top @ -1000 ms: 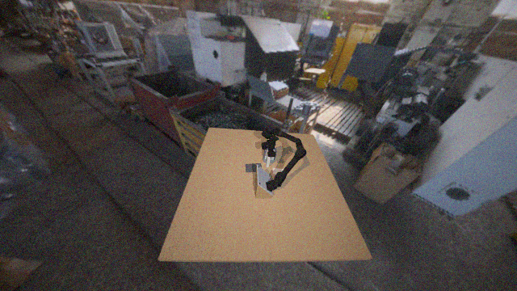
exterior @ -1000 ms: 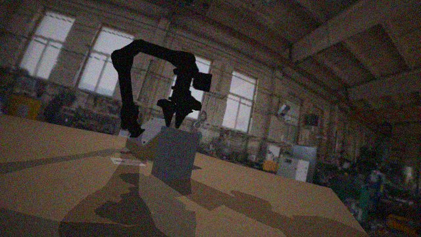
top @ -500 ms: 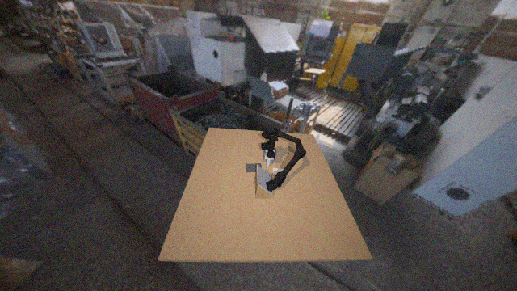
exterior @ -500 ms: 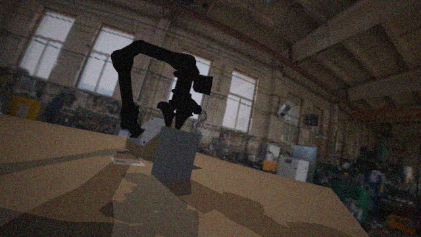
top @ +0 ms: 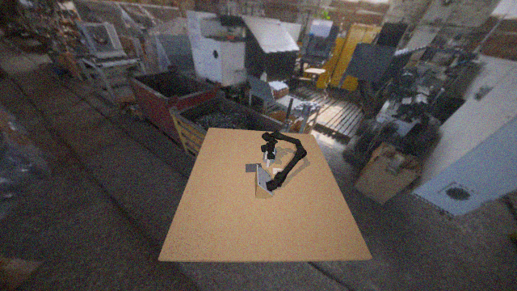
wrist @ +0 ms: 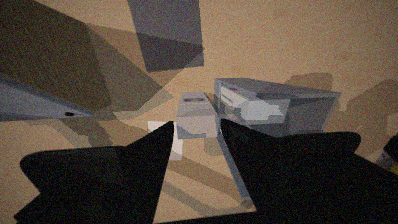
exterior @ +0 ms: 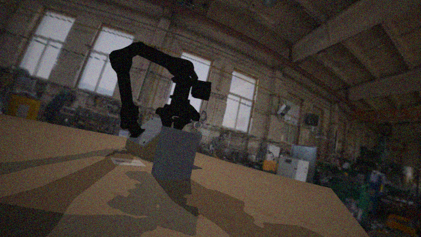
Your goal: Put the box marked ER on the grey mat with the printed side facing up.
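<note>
Black two-finger end effector (top: 266, 160) (exterior: 175, 128) (wrist: 197, 124), centre of the wrist view, points down w/ fingers part-way spread; looks to pinch nothing. Tips sit either side of a pale grey, narrow oblong box (wrist: 196, 122), prob. so they can close on its two flat sides & lift it straight up. Can't tell if that's the ER one: no code legible, & can't tell from this angle whether it's inside the bin. Blue-grey open-topped bin (top: 275, 153) (exterior: 175, 151) (wrist: 325, 112) is just right of it in the wrist view, w/ pale box shapes (wrist: 260, 111) inside; its walls presumably keep the boxes upright, so the others stay put if the fingers don't catch them. ER box therefore unidentified, somewhere in this group. Flat dark-grey mat (top: 253, 167) (exterior: 197, 167) (wrist: 172, 35), top centre of the wrist view, lies on the tan worktop (top: 262, 226) (exterior: 263, 184) (wrist: 270, 40), apart from the bin, giving room to lay a box flat. Small white flat sheet (top: 277, 169) (exterior: 128, 161) (wrist: 157, 126) shows by the left finger, purpose unclear. Next, I'd say: confirm code, close squarely, raise clear, then turn print up before release.
</note>
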`<state>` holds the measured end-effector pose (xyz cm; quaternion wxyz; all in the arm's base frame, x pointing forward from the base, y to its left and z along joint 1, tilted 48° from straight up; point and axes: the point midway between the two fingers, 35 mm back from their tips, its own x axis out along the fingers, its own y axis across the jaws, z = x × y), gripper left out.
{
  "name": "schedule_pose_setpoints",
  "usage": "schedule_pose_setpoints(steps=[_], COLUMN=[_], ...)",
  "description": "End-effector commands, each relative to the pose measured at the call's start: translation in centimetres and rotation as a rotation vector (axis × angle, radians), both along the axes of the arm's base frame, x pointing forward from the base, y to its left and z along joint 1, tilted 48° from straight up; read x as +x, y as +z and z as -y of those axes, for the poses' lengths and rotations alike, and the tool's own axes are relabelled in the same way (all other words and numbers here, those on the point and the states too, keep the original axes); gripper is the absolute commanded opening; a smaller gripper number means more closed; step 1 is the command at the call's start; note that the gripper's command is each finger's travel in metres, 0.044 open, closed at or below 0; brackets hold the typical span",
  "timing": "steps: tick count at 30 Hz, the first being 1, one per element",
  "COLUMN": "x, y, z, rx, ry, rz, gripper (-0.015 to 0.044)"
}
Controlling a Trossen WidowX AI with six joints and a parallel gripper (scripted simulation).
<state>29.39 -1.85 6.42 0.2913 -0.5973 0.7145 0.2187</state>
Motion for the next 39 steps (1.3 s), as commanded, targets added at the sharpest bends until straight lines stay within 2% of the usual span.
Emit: schedule_pose_setpoints(steps=[1, 15, 39], x=[-0.1, 0.0, 0.0], y=[-0.2, -0.1, 0.3], z=[0.3, 0.1, -1.2], rx=[-0.004, 0.0, -0.003], ry=[0.002, 0.0, 0.009], rz=[-0.004, 0.0, -0.013], gripper=[0.0241, 0.0157, 0.0157])
